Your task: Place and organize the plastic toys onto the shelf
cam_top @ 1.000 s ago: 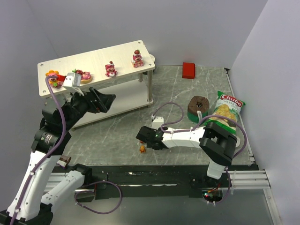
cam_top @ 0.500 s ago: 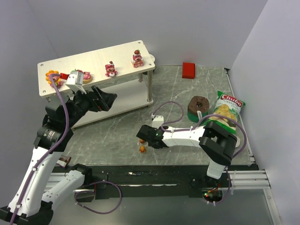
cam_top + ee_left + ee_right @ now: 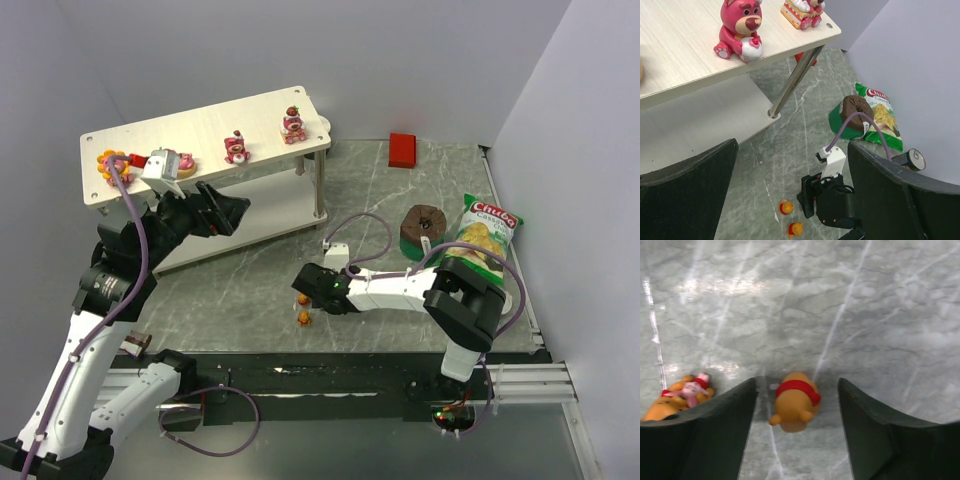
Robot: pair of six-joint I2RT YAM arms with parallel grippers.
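Note:
The shelf [image 3: 205, 128] stands at the back left. On its top board sit an orange flower-faced toy [image 3: 112, 162] and three pink bears [image 3: 183, 163], [image 3: 236, 147], [image 3: 293, 125]. Two small orange bears [image 3: 303, 318] lie on the table near the front edge. My right gripper [image 3: 306, 292] is low over them and open. In the right wrist view one orange bear [image 3: 795, 401] lies between the fingers [image 3: 725, 420], touching neither, and another small toy [image 3: 682, 392] lies to the left. My left gripper [image 3: 222, 212] hovers open and empty in front of the shelf [image 3: 680, 45].
A red block [image 3: 403, 149] sits at the back of the table. A brown-and-green cylinder [image 3: 423, 228] and a green chips bag [image 3: 485, 235] are on the right. A can [image 3: 912, 159] lies beside the bag. Walls close in behind and to the right.
My right gripper's jaws have opened wider around the small orange bear, which stays on the table. The left arm has barely moved near the shelf.

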